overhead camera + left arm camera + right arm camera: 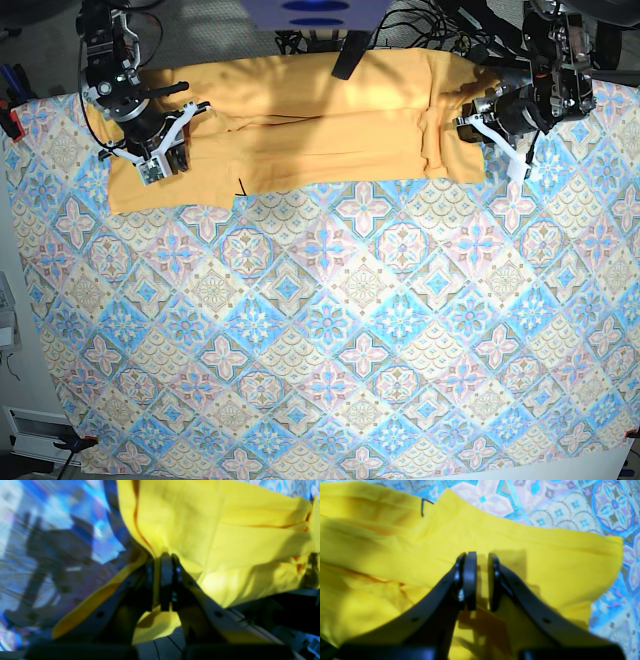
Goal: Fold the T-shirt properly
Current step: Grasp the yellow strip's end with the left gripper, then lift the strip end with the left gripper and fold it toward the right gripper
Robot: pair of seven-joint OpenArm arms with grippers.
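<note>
While most of the table is bare patterned cloth, the yellow-orange T-shirt [320,125] lies stretched in a long folded band along the table's far edge, running nearly from the far left corner to the far right corner as the overhead view shows it. It rests on a tablecloth [330,340] printed with blue and pink tiles, which covers the whole tabletop. Several lengthwise creases run through the shirt, and a small dark mark [240,187] sits near its front edge toward the overhead view's left end. The left gripper [162,562], at the shirt's end by the far right corner in the overhead view, has its two black fingers pressed together on a pinch of yellow fabric; its own camera shows the cloth bunched and rising out of the claw, with an orange seam line running down to the fingertips. That view is blurred, so finer detail is lost. The right gripper [480,560] is at the opposite end, by the far left corner, hovering over or resting on flat yellow fabric. Its fingers stand slightly apart with a narrow gap between them, and whether any cloth is caught in that gap cannot be told. Cables [420,30] and dark equipment sit beyond the table's far edge.
</note>
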